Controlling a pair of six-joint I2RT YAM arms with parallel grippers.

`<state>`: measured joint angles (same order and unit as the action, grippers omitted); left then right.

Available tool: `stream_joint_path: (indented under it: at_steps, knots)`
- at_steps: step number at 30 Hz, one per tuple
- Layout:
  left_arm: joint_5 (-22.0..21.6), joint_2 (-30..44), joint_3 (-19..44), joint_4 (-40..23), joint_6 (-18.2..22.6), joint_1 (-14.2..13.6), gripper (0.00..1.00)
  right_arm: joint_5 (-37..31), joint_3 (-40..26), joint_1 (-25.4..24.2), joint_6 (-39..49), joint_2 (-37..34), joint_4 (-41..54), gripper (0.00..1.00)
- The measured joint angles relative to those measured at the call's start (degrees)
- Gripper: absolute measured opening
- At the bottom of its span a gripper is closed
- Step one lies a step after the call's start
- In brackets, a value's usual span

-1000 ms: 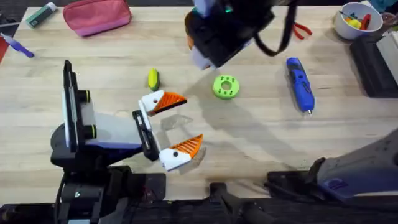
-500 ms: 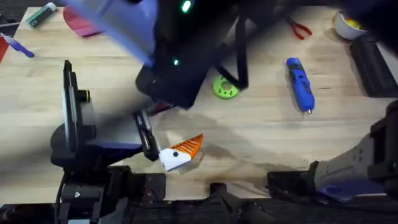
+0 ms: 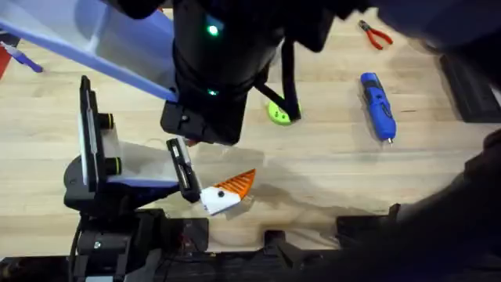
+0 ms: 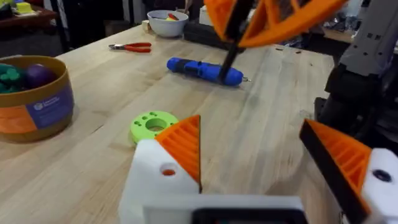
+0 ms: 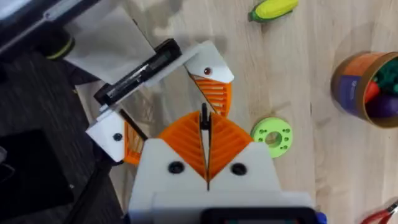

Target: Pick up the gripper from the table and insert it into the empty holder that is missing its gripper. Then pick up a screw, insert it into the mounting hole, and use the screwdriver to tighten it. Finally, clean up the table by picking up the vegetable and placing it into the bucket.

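Reaching across the middle of the surface, the right arm shows large and dark in the overhead view, covering the far part of the left arm's claw. The right gripper (image 5: 204, 124) hangs directly above that claw with its two orange pads pressed together along a thin dark seam, so it is closed; whether anything is pinched in the seam I cannot tell. The left gripper (image 4: 261, 162) lies low over the wood at the left with its jaws spread wide, gripping nothing. Each of its white finger mounts bears an orange wedge: the near holder (image 3: 215, 202) with its wedge (image 3: 237, 185) pointing right, and the far holder (image 5: 208, 59), which has a small reddish mounting hole near its tip, with a ribbed wedge (image 5: 217, 93) seated against it. Just right of the claw lies a round green disc (image 5: 272, 135), half hidden under the right arm from overhead. The blue screwdriver (image 3: 377, 106) lies untouched well to the right, its metal tip pointing toward the near edge, and red-handled pliers (image 3: 376, 35) sit farther back. The vegetable (image 5: 273, 9) rests on bare wood beside the far side of the claw, well apart from the bucket (image 5: 367, 84), which stands upright with a few coloured toys inside. A white bowl (image 4: 166, 22) stands at the far right of the surface.
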<state>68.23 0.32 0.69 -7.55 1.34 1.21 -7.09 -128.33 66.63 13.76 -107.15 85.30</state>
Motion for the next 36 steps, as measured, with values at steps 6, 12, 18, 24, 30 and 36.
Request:
stream_joint_path:
  at_steps: [6, 12, 18, 24, 30, 36]
  knots:
    - [0.0, 0.0, 0.0, 0.0, 0.0, 0.0, 0.986, -0.2, -0.2, 0.0, 2.0, -2.3, -1.4, 0.006]
    - [0.0, 0.0, 0.0, 0.0, 0.0, 0.0, 0.987, -0.2, -0.2, -0.1, 4.6, -4.5, -3.0, 0.006]
    - [0.0, 0.0, 0.0, 0.0, 0.0, 0.0, 0.986, -0.2, -0.2, -0.8, 6.2, -4.7, -3.0, 0.006]
    - [0.0, 0.0, 0.0, 0.0, 0.0, 0.0, 0.986, -0.2, -0.2, -1.8, 8.7, -4.8, -2.8, 0.006]
    - [0.0, 0.0, 0.0, 0.0, 0.0, 0.0, 0.987, -0.2, -0.2, -1.8, 11.0, -5.9, -2.8, 0.006]
    - [0.0, 0.0, 0.0, 0.0, 0.0, 0.0, 0.986, -0.2, -0.2, -1.8, 13.0, -6.5, -2.8, 0.006]
